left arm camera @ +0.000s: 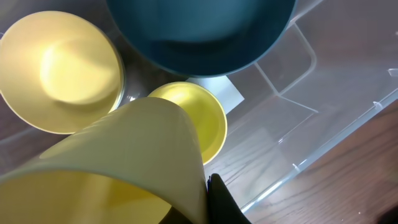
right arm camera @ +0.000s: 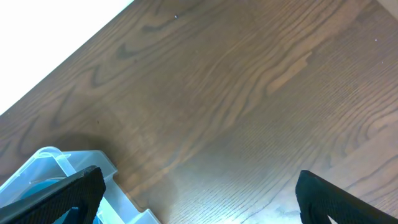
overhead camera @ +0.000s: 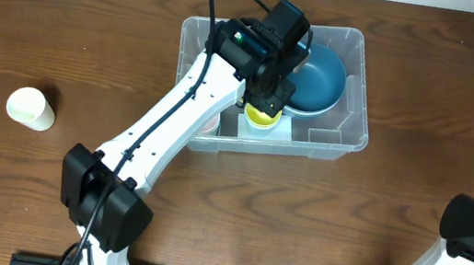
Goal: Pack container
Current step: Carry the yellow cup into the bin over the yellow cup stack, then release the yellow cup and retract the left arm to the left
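Container (overhead camera: 343, 120) sits mid-surface, part packed; a cup is poised for stacking.
Left arm reaches in from the near side, its pincer (overhead camera: 265, 99) apparently clamped on a pale yellow cup (left arm camera: 124, 162) above a yellow cup (left arm camera: 198, 118); next comes a square release. Right pincer (right arm camera: 199, 193) hangs wide open, empty.

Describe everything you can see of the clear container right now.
The container is a large rectangular bin of clear plastic with rounded corners, a rimmed edge and moulded inner ledges. It sits upright and lidless on the wooden table. A pale label shows at its floor. Inside stand a blue bowl, a yellow cup and a paler yellow cup. The left gripper hangs over its inside, holding a cream cup.
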Controlling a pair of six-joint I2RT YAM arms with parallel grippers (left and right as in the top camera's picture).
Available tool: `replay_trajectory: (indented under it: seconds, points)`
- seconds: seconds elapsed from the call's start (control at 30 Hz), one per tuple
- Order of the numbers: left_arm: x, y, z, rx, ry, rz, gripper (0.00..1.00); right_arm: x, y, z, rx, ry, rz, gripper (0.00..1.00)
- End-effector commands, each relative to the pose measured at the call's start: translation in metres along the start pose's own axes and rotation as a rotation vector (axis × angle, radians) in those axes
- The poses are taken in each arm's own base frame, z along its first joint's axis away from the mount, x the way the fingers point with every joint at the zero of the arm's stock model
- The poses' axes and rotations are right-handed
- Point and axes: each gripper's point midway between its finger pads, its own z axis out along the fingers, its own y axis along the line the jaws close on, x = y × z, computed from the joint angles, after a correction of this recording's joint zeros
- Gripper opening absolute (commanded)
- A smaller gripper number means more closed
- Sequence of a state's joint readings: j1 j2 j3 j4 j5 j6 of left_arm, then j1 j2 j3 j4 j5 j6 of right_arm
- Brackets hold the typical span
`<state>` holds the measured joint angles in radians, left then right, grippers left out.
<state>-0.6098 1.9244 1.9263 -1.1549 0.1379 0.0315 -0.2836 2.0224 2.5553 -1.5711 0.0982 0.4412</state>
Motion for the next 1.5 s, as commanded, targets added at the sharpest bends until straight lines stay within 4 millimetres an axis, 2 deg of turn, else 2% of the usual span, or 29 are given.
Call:
replay_trajectory:
  seconds: [0.0,0.2,0.5,0.67,0.7,0.73,0.77,0.8,0.9,1.0,1.1,1.2,1.27,1.33,1.4,1.47]
  points:
    - [0.003,-0.001,0.002,0.011,0.016,0.014,0.06,-0.001,-0.001,0.004,0.006,0.003,0.017,0.99]
    - [0.007,-0.002,0.003,0.012,0.034,0.014,0.06,-0.001,-0.001,0.004,0.006,0.003,0.017,0.99]
    - [0.008,-0.019,0.005,0.024,0.032,0.088,0.06,-0.001,-0.001,0.004,0.006,0.003,0.017,0.99]
    - [0.007,-0.020,0.005,0.024,0.030,0.089,0.06,-0.001,-0.001,0.004,0.006,0.003,0.017,0.99]
    - [0.007,-0.020,0.005,0.024,0.030,0.089,0.17,-0.001,-0.001,0.004,0.006,0.003,0.017,0.99]
    - [0.007,-0.019,0.005,0.023,0.030,0.089,0.38,-0.001,-0.001,0.004,0.006,0.002,0.017,0.99]
    - [0.007,-0.019,0.005,0.019,0.030,0.090,0.53,-0.001,-0.001,0.004,0.006,0.003,0.017,0.99]
    - [0.007,-0.016,0.005,0.004,0.029,0.092,0.64,-0.001,-0.001,0.004,0.006,0.003,0.017,0.99]
    - [0.005,0.000,0.001,-0.074,0.019,0.085,0.69,-0.001,-0.001,0.004,0.006,0.003,0.017,0.99]
    - [0.001,0.016,-0.017,-0.110,-0.015,0.039,0.69,-0.001,-0.001,0.004,0.006,0.003,0.017,0.99]
    - [-0.001,0.044,-0.055,-0.176,-0.091,-0.078,0.69,-0.001,-0.001,0.004,0.006,0.003,0.017,0.99]
    - [0.007,0.086,-0.109,-0.263,-0.202,-0.249,0.69,-0.001,-0.001,0.004,0.006,0.003,0.017,0.99]
    - [0.024,0.116,-0.143,-0.311,-0.260,-0.397,0.69,-0.001,-0.001,0.004,0.006,0.003,0.017,0.99]
    - [0.050,0.145,-0.169,-0.348,-0.281,-0.546,0.69,-0.001,-0.001,0.004,0.006,0.003,0.017,0.99]
    - [0.081,0.174,-0.183,-0.390,-0.259,-0.698,0.70,-0.001,-0.001,0.004,0.006,0.003,0.017,0.99]
    - [0.114,0.199,-0.187,-0.429,-0.200,-0.847,0.69,-0.001,-0.001,0.004,0.006,0.003,0.017,0.99]
